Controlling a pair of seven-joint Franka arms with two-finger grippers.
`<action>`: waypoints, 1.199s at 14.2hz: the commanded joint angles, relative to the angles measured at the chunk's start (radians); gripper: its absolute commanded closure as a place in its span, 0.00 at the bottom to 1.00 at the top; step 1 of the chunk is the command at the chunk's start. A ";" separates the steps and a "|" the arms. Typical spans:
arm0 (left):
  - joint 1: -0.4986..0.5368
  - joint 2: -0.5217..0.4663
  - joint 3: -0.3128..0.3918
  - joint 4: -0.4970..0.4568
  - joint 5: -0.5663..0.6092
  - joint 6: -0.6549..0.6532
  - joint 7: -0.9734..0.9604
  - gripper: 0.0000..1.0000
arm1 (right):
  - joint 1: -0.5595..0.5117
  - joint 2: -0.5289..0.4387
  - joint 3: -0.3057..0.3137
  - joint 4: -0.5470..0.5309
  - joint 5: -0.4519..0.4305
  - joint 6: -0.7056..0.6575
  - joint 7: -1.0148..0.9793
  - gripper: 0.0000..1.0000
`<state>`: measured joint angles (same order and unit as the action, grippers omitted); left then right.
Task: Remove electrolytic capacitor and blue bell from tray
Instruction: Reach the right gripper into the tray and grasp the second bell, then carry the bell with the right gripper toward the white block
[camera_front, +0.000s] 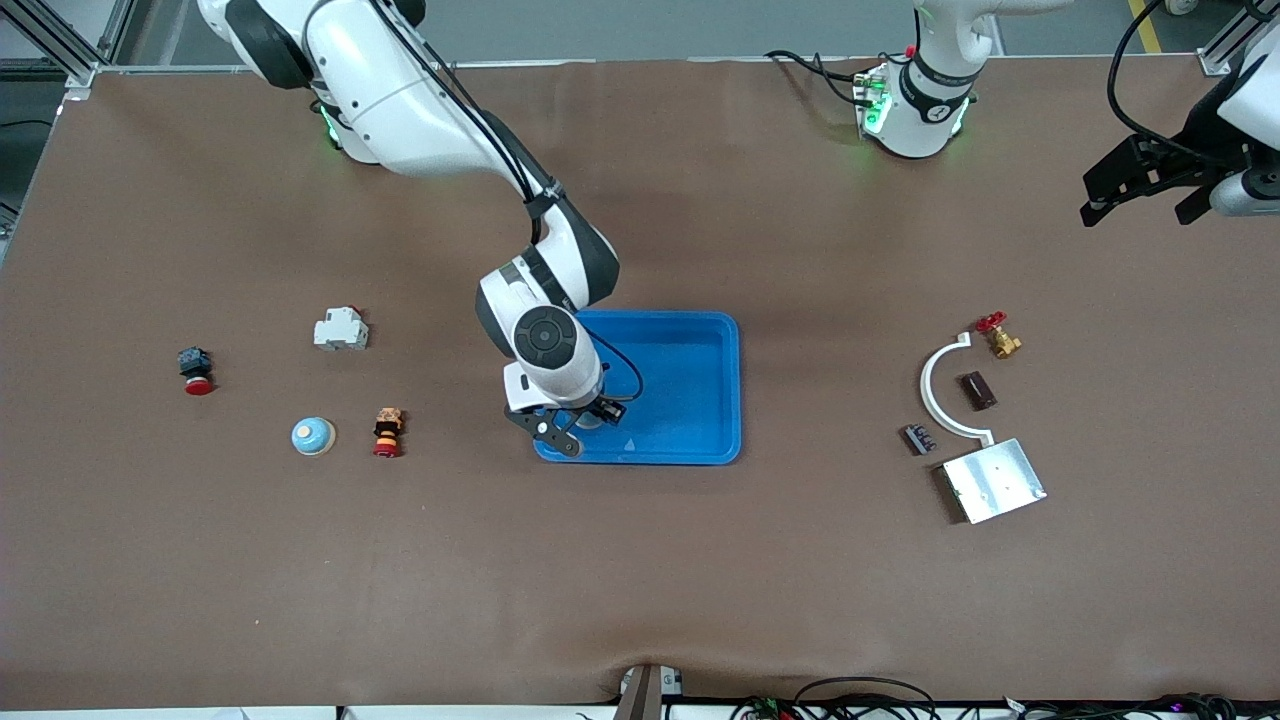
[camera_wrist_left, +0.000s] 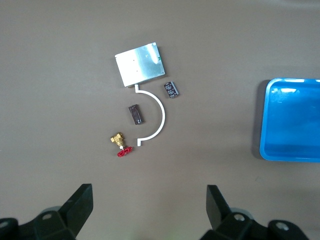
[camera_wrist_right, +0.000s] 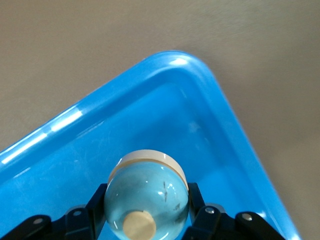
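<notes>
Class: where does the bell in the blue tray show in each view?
Front view: bell in the tray's corner nearest the camera, toward the right arm's end, between the right gripper's jaws.
Left wrist view: not in it.
Right wrist view: between the jaws, in the tray's corner.
Shared landmark: the tray.

Right tool (camera_front: 570, 425) low, fingers clamped. Left tool (camera_front: 1140, 195) raised, fingers spread wide, arm waiting.

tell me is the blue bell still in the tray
In. The blue bell sits inside the tray near a corner, with the right gripper jaws shut on it.
</notes>
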<state>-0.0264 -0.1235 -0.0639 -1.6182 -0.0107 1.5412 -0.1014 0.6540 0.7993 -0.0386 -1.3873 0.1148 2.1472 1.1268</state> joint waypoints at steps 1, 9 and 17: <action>0.000 -0.004 0.004 0.012 -0.008 -0.021 0.019 0.00 | -0.028 -0.122 -0.001 -0.109 -0.001 -0.035 -0.069 1.00; -0.001 -0.004 0.001 0.020 -0.008 -0.021 0.016 0.00 | -0.256 -0.592 -0.003 -0.800 0.000 0.166 -0.649 1.00; 0.000 -0.001 0.004 0.028 -0.003 -0.026 0.017 0.00 | -0.537 -0.717 -0.004 -1.078 0.000 0.332 -1.126 1.00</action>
<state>-0.0260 -0.1236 -0.0631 -1.6077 -0.0107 1.5380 -0.1009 0.2083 0.1224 -0.0597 -2.3977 0.1149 2.4389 0.1224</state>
